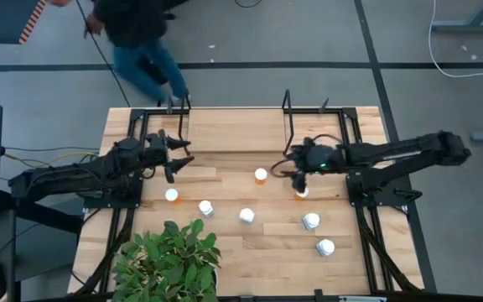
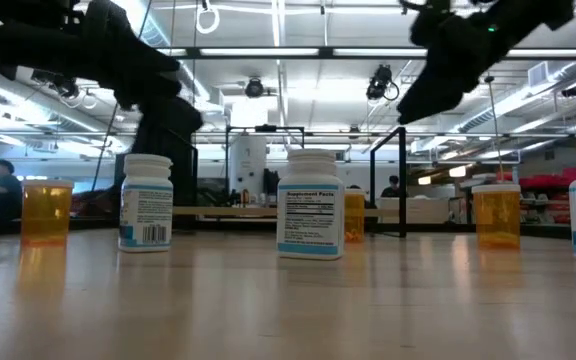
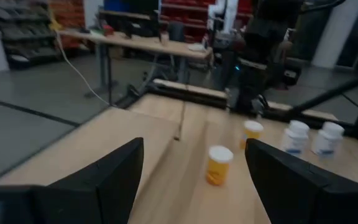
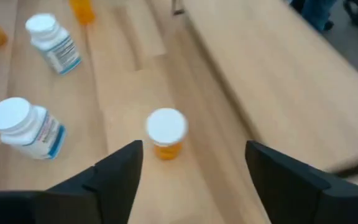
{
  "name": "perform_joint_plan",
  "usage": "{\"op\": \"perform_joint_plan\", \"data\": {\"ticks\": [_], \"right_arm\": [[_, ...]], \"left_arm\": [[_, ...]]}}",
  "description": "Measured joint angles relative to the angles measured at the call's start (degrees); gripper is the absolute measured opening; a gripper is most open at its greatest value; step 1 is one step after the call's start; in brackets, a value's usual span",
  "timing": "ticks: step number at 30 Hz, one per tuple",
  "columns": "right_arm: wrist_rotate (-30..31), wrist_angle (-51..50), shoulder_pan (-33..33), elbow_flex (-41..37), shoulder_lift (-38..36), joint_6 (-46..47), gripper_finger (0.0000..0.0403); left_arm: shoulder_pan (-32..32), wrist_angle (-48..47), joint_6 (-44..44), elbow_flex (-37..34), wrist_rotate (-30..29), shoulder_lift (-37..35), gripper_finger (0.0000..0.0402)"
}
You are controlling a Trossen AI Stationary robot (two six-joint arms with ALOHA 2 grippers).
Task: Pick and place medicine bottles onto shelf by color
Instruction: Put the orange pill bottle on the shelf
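Observation:
Three orange bottles stand upright on the tabletop (image 1: 261,174) (image 1: 302,192) (image 1: 171,195), with several white ones (image 1: 205,207) (image 1: 246,216) (image 1: 310,221) (image 1: 325,247) nearer the front. The shelf (image 1: 237,130) lies along the far edge between black uprights. My right gripper (image 1: 292,168) is open and raised between the two right-hand orange bottles. In its wrist view, one orange bottle (image 4: 166,132) stands ahead of and below the gap between the fingers. My left gripper (image 1: 179,161) is open and raised by the shelf's left end. Its wrist view shows the orange bottle (image 3: 218,165) ahead.
A potted plant (image 1: 170,256) stands at the near left edge. A person (image 1: 141,42) stands beyond the far edge, behind the shelf's left end. The black uprights (image 1: 288,109) (image 1: 183,113) rise at both ends of the shelf.

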Motion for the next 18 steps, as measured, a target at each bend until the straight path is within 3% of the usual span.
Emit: {"op": "perform_joint_plan", "data": {"ticks": [8,18], "right_arm": [[0.13,-1.06,2.21,10.17,15.3,-2.76,0.0306],[0.31,-6.63,1.14,16.4,23.91,-1.9,0.0306]], "left_arm": [[-4.54,0.41,-0.47,0.01,-0.04,1.93,0.0286],[-5.89,0.5,0.09,0.02,-0.2,1.89,0.0286]]}}
